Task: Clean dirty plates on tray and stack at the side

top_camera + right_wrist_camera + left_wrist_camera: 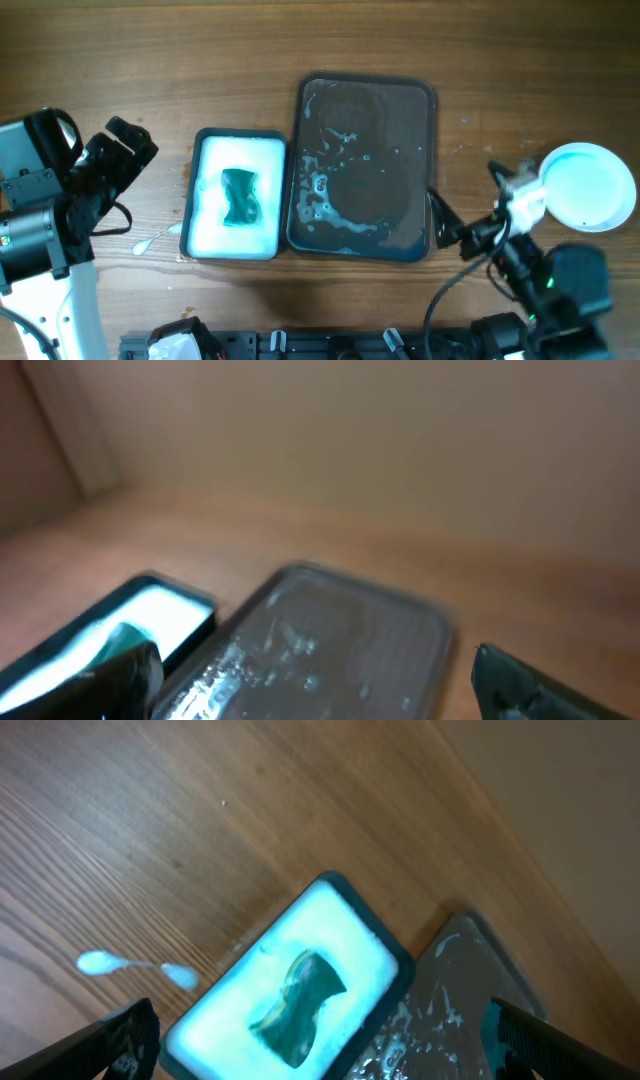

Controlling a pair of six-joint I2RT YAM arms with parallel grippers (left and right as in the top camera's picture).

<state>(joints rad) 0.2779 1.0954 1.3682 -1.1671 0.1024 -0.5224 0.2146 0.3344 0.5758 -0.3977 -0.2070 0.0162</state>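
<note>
The left pincer (pixel 330 1040) is wide open and holds nothing; it hangs above the wooden bench (pixel 300 40), well left of the trays. A pale liquid spill (pixel 150 240) lies on the bench just left of the small white rectangular tray (pixel 205 235), which carries the teal sponge (pixel 240 196). Just beside it on the right sits the large dark grey rectangular tray (pixel 400 130). It is wet, streaked with bluish water, and bears no plates. The right pincer (pixel 315 685) is also spread wide and empty, near that tray's right edge. The round white shallow plates (pixel 590 187) lie stacked at the far right of the bench; their number cannot be determined. The task appears complete. Hazard: the right arm stands close to the stack, so a careless retraction could strike or shift it. Wet plates may slide on one another.
</note>
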